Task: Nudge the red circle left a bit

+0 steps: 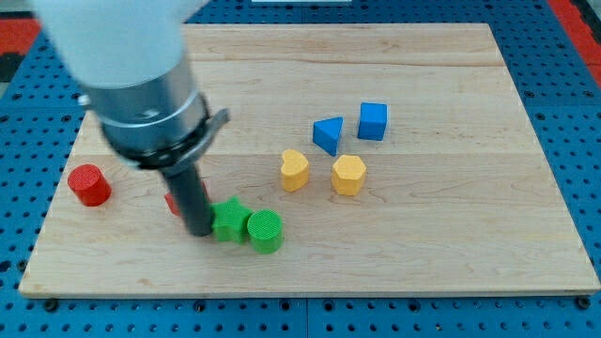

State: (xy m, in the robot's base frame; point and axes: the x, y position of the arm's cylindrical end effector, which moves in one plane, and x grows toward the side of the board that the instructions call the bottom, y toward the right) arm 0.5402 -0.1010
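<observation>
The red circle [89,184] is a short red cylinder near the board's left edge. My tip [200,231] rests on the board well to the right of it, touching or almost touching the left side of a green star-like block [229,221]. A green cylinder [266,231] sits just right of that green block. A second red block [173,202] is mostly hidden behind my rod; its shape cannot be made out.
A yellow heart-shaped block [295,170] and a yellow hexagon [348,175] sit mid-board. A blue triangle [329,134] and a blue cube [373,121] lie above them. The wooden board [470,253] lies on a blue pegboard table [577,113].
</observation>
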